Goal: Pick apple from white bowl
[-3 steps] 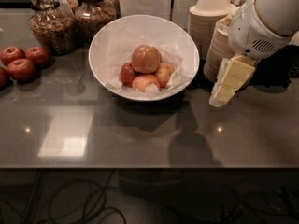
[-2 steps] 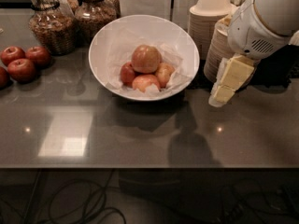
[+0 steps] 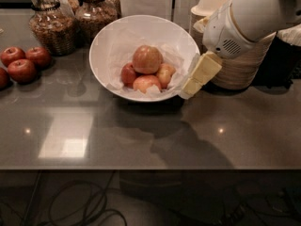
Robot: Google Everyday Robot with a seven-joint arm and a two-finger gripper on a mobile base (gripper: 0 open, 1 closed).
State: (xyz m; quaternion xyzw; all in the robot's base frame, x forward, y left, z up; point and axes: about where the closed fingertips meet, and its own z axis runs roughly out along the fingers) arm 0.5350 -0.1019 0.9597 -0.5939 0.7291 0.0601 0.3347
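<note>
The apple (image 3: 146, 59), large and red-orange with a paler blush, lies on top of several smaller apples in the white bowl (image 3: 104, 40), which is lined with crumpled white paper. The bowl stands on the grey counter at the back centre. My gripper (image 3: 197, 77), with pale yellow tips on a white arm, hangs at the bowl's right rim, to the right of the apple and apart from it. It holds nothing that I can see.
Small dark red apples (image 3: 22, 65) lie on the counter at the left. Two glass jars (image 3: 51, 28) stand behind them. A stack of beige disposable bowls (image 3: 237, 72) stands right behind the gripper. The counter's front edge (image 3: 141, 168) runs across the view, with cables below.
My gripper and arm have moved left, from beside the stacked beige bowls to the white bowl's right rim. The apples have not moved.
</note>
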